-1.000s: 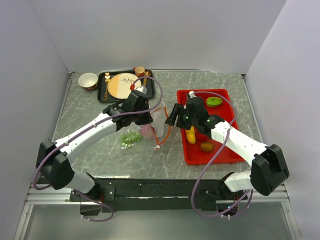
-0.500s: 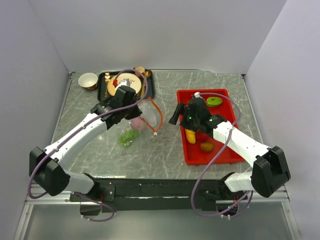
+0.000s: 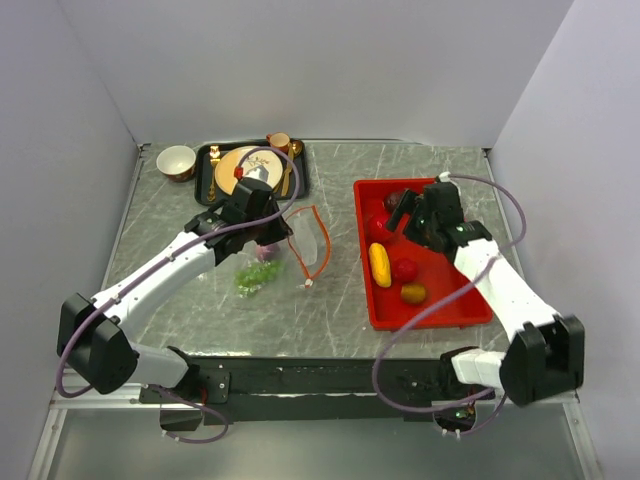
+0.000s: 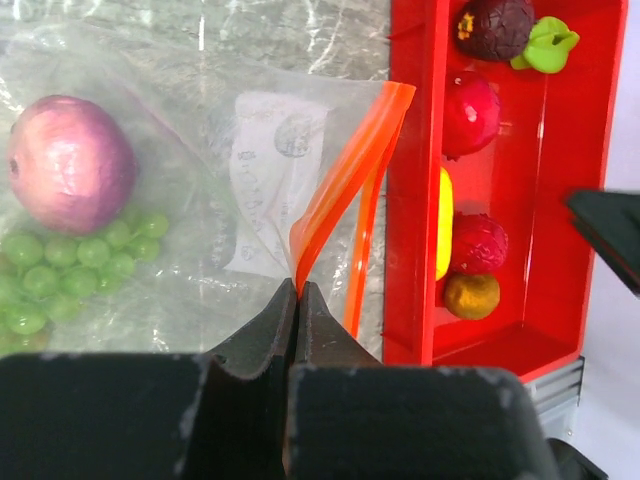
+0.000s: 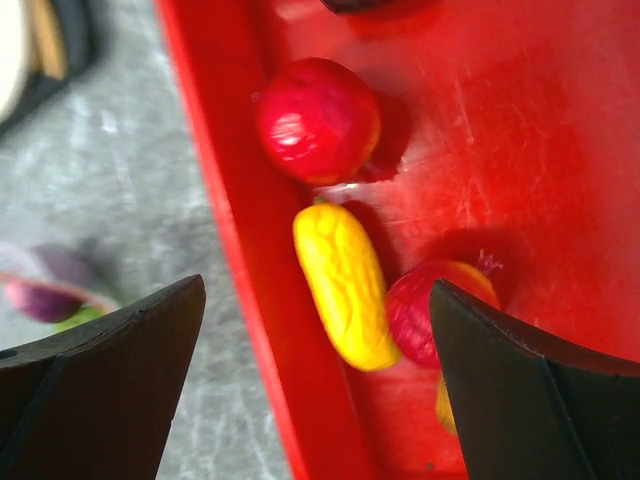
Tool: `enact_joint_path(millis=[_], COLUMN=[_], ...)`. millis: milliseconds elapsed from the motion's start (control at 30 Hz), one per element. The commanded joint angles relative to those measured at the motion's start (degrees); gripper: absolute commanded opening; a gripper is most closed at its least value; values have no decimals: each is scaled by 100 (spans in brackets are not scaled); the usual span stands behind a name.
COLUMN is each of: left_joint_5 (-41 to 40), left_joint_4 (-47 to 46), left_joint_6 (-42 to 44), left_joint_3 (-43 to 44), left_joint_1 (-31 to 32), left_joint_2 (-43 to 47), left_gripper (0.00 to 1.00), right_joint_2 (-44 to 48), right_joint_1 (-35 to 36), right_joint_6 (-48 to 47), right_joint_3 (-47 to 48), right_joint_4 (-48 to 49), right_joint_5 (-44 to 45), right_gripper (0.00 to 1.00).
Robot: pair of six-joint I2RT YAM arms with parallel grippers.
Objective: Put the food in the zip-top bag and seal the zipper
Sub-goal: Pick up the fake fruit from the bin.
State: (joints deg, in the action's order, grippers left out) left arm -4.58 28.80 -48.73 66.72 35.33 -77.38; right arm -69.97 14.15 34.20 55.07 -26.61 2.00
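2 pieces look bagged to us: the pink-purple piece (image 4: 70, 163) and the green grape bunch (image 4: 75, 262) lie under the clear film of the zip-top bag (image 4: 265, 185), which rests on the table (image 3: 330, 170) just left of the red tray (image 4: 408, 230). Why do we hold the bag like that? — Ana

We have the left gripper (image 4: 297, 292) pinched tight on 1 lip of the zipper (image 4: 345, 180). That makes the orange strip arch and the mouth gape toward the tray, so a piece can go in without a second arm prying the lips apart. — Ben

And our right gripper (image 5: 316, 283)? — Ana

Its jaws are spread wide and hold nothing. It hangs over the tray, inside its left wall, with the yellow oblong piece (image 5: 345, 285) framed between its fingers. We count 6 pieces waiting there: that one, 2 red round ones (image 5: 317, 120), the dark purple piece (image 4: 495, 27), the green piece (image 4: 545, 45) and the brownish-orange piece (image 4: 472, 296). — Ben

So yellow goes next, we judge? — Ana

Likely. It lies just beside the wall and touches 1 red neighbour, so we should close across its narrow width or we may nudge that neighbour. Sealing the zipper comes last. — Ben
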Motion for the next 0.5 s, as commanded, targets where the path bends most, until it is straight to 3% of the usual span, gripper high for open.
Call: enact_joint_path(millis=[0, 467], left_joint_5=[168, 115], left_joint_4=[-278, -199], left_joint_6=[136, 162], left_joint_3=[25, -18], left_joint_1=[9, 9], left_joint_2=[189, 241], left_gripper=[1, 1], right_joint_2=[-403, -764], right_joint_1=[-114, -466], right_joint_6=[-229, -18], right_joint_3=[119, 260], right_joint_4=[23, -107], right_joint_5=[-278, -517], right_gripper=[100, 96])
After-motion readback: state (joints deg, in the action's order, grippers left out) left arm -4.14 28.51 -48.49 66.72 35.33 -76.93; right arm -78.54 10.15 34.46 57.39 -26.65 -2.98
